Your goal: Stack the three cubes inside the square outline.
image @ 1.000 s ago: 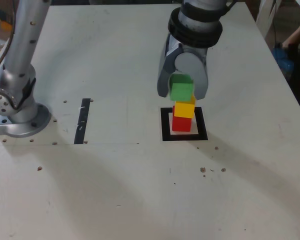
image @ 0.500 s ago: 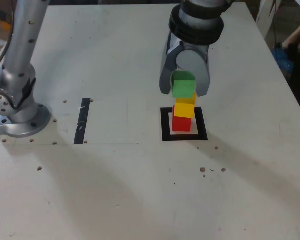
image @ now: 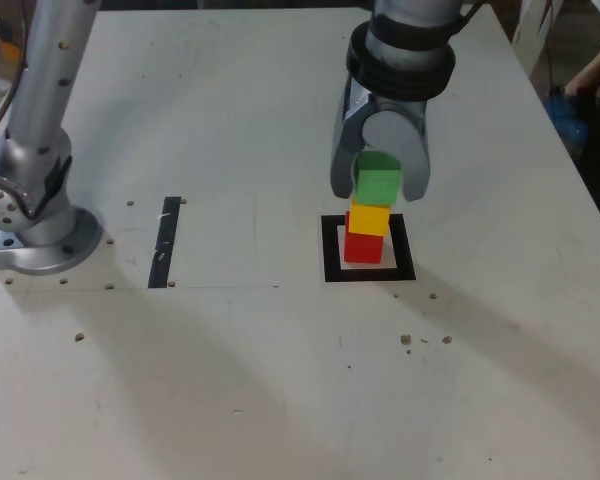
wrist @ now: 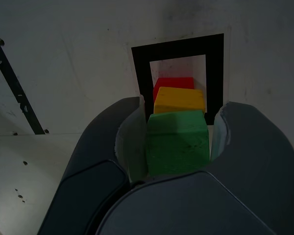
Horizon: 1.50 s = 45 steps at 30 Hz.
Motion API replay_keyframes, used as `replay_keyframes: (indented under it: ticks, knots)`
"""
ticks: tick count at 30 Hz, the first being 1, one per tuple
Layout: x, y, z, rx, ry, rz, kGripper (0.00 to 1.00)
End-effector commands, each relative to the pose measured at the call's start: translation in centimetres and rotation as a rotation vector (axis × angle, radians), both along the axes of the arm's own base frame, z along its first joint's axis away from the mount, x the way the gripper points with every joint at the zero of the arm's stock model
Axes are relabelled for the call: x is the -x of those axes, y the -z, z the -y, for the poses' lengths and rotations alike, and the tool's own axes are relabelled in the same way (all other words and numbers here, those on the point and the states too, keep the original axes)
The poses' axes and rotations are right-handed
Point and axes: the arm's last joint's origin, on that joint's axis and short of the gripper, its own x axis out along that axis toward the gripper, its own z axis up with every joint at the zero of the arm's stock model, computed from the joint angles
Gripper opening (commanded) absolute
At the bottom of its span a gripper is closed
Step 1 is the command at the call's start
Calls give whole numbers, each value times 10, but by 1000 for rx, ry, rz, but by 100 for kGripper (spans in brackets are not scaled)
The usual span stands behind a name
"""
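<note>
**Green Cube Carried Over the Two-Cube Stack**

Compared with one second ago, the gripper (image: 379, 186) and its green cube (image: 378, 186) have shifted toward the exterior view's right and now sit more squarely over the stack; the stack itself has not moved.

Nearest the exterior camera lies bare white table (image: 280, 400), marked only by small dark specks.

Further back, the square outline (image: 330, 250) of black tape lies flat on the table. The red cube (image: 362, 247) stands on its white centre, and the yellow cube (image: 368, 219) rests directly on top of the red one, roughly aligned with it.

The green cube is directly above the yellow cube. Its lower edge meets the yellow cube's top in the exterior view; whether the two actually touch cannot be determined. In the wrist view the green cube (wrist: 177, 142) is clamped between the two jaws, one pad (wrist: 132, 142) pressed against each side face, with the yellow cube (wrist: 179, 100) and red cube (wrist: 172, 82) visible beyond it inside the square outline (wrist: 142, 73).

At the exterior view's left, well apart from the outline, a short black tape strip (image: 166, 242) lies on the table. To its left stands the arm's grey base (image: 35, 215).
</note>
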Motion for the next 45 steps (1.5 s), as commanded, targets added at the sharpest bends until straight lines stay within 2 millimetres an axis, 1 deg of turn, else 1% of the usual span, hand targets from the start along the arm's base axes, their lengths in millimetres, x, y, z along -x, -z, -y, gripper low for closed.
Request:
replay_keyframes:
  ticks: [1,4,7,10,12,17,21,26,27,28,29,32,33,35,39,45]
  knots:
    - [0,5,-1,-2,0,-19,49]
    - [0,6,-2,0,-1,-26,67]
    - [0,6,-2,2,0,-26,82]
    - [1,5,-2,3,0,-24,94]
    - [1,4,-2,3,0,-21,98]
    - [8,-9,-2,8,-5,-2,99]
    - [23,-27,-4,9,-5,14,99]
    - [51,-57,-7,9,-1,50,99]
    - [53,-59,-7,9,0,54,99]
    - [65,-69,-8,11,4,71,99]
    - [73,-74,-9,12,7,81,99]
    - [97,-84,-13,12,11,91,100]
    - [103,-82,-15,10,11,81,100]
    - [113,-74,-17,3,5,44,100]
    - [130,-46,-20,-12,-4,-47,100]
    - [176,-5,-24,-18,-23,-83,100]
